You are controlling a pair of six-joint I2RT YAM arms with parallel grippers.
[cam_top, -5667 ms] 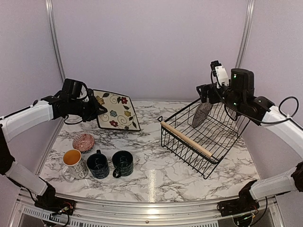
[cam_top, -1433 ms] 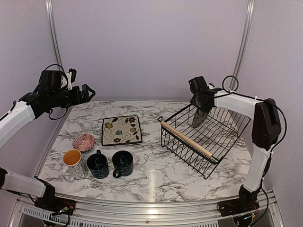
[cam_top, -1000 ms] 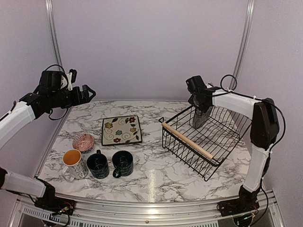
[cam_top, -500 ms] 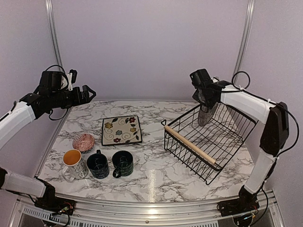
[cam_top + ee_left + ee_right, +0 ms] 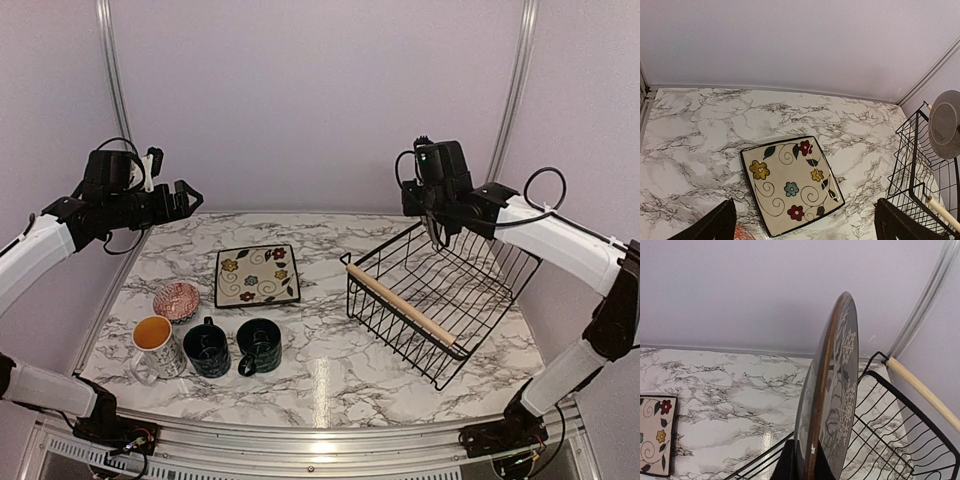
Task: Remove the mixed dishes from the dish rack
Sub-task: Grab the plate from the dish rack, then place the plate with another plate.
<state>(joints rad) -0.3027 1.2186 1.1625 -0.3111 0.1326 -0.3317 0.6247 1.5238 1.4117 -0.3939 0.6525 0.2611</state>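
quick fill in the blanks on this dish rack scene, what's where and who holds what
The round grey plate is held on edge above the dish rack by the ___ gripper. The square plate lies ___ on the table. Beside the white mug stand ___ dark mugs. The left gripper has its jaws ___.
Missing: right; flat; two; open.

Left half of the table (image 5: 330,380): the square plate (image 5: 257,275) lies flat toward the middle, the bowl (image 5: 177,300) just before it on its left, and nearest the arms a close row of three, left mug (image 5: 155,345), middle mug (image 5: 207,349) and right mug (image 5: 260,345). Right half: the dish rack (image 5: 400,306), well apart from the square plate. A round plate (image 5: 832,390) stands on edge between the fingers of the right gripper (image 5: 436,213), over the rack's far-left corner.
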